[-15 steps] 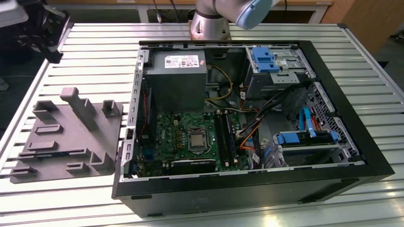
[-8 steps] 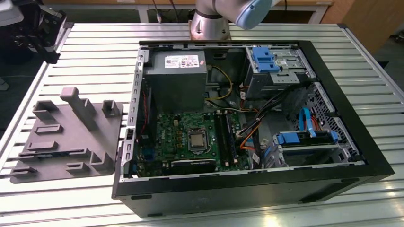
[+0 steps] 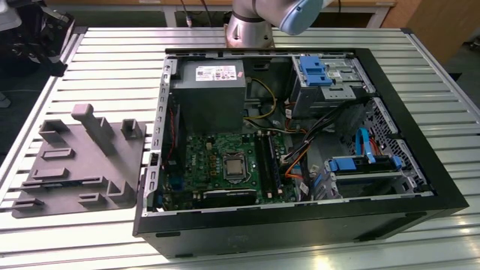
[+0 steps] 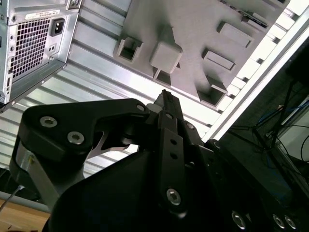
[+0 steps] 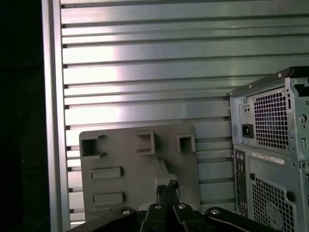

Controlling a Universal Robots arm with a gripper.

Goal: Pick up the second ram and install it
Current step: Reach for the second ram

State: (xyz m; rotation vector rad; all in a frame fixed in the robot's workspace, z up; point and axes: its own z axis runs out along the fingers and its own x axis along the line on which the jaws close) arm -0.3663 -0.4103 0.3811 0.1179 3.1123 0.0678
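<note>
Memory first: the second ram [image 4: 252, 17] is apparently sitting edge-on as a thin dark strip along the end of the grey tray [image 4: 193, 24] farthest from the hand [image 5: 167, 186], though at this range I cannot be sure of it. It is resting in the tray, well apart from the hand and not touching it.

The hand is hanging well above the slatted metal surface [image 5: 145, 58]. It is clenched: in both wrist views its fingertips [image 4: 167, 104] are pressing together. It is pointing down toward the near end of the tray, where an upright block [image 4: 165, 53] is standing just beyond the fingertips with square pockets beside it. Flat rectangular recesses are lying farther out, between that block and the second ram.

The computer case [image 5: 270, 154] is lying on its side just beside the tray, off to one side of the hand, and its back panel with the grilles is facing the hand.

In the exterior view the case is lying open. It is showing the green motherboard [image 3: 199, 157], the long dark memory slots [image 3: 268, 160] and the grey power supply [image 3: 208, 93]. Whether a stick is already standing in those slots I cannot tell. The tray is lying on the exterior view's left of the case. The arm's base [image 3: 248, 28] is standing at the far edge of the surface, behind the case.
</note>
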